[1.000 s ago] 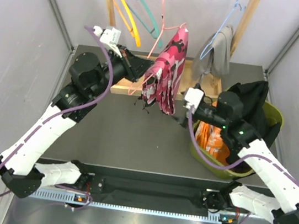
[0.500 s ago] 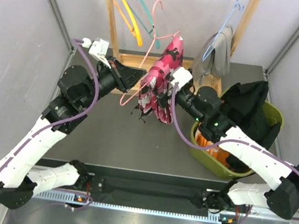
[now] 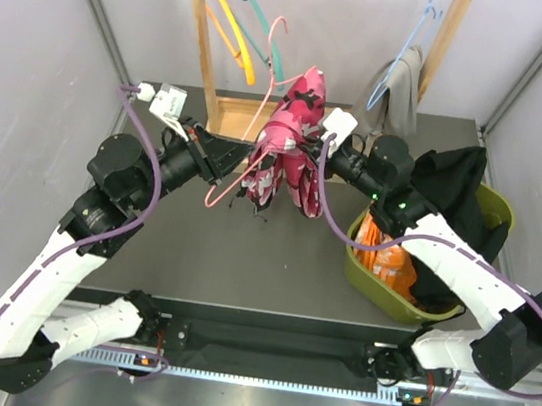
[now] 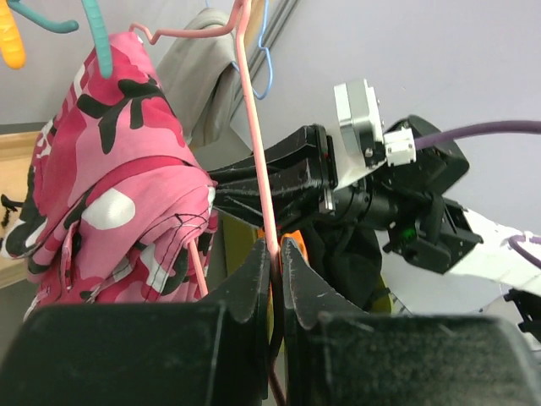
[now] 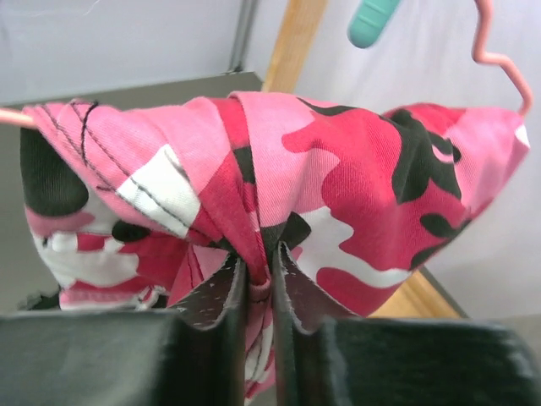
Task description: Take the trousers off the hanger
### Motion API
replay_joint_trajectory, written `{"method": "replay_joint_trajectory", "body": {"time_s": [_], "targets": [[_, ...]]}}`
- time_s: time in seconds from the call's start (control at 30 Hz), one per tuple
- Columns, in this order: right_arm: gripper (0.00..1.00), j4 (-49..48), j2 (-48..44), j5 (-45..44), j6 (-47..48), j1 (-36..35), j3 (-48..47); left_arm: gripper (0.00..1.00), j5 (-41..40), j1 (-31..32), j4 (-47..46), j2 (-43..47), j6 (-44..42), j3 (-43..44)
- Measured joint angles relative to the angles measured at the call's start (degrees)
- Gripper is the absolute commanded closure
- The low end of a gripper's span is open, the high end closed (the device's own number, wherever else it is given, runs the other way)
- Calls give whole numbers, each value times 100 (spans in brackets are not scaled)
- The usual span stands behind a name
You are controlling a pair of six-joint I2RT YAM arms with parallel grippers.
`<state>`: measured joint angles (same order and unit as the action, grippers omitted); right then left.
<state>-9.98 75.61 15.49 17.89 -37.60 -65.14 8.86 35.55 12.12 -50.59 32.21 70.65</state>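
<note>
Pink-and-dark patterned trousers [image 3: 294,131] hang bunched on a pink wire hanger [image 3: 225,188] above the table. My left gripper [image 3: 249,151] is shut on the hanger's wire [image 4: 256,161], which runs up between its fingertips [image 4: 275,247]. From the right, my right gripper [image 3: 310,155] is shut on a fold of the patterned trousers [image 5: 338,169], with cloth pinched between its tips [image 5: 260,258]. Grey trousers [image 3: 398,88] hang on a blue hanger at the back. Black trousers [image 3: 455,189] drape over the green basket [image 3: 500,210], and orange trousers [image 3: 388,265] lie inside it.
A wooden rack [image 3: 198,21] stands at the back with empty orange [image 3: 225,15] and teal [image 3: 264,35] hangers. The teal hanger's end [image 5: 372,15] sits just above the patterned cloth. The basket stands at the right, and grey walls close in on both sides.
My right gripper has reached left from the basket to the patterned trousers and shut on a fold. My left arm has drawn back to the left, keeping hold of the pink hanger.
</note>
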Motion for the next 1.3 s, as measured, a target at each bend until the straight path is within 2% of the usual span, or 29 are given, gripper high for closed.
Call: {"method": "replay_joint_trajectory", "body": {"time_s": [0.23,0.5,0.7,0.9,1.3], "targets": [[100,772,0,1137,238,289,-446,100,138,0,256,337,-85,-136],[100,1541,-11,1517,345,348,-925,100,101,2,343,673,-170,-505],[100,2059,-96,1635,236,393,-1537,100,-337,2,295,837,-393,-1027],[100,2358,-229,1808,-164,560,-2223,100,-708,7,138,844,-433,-1687],[100,2127,-363,2465,-1532,1239,-3346,100,-1032,13,20,964,-654,-2280]]}}
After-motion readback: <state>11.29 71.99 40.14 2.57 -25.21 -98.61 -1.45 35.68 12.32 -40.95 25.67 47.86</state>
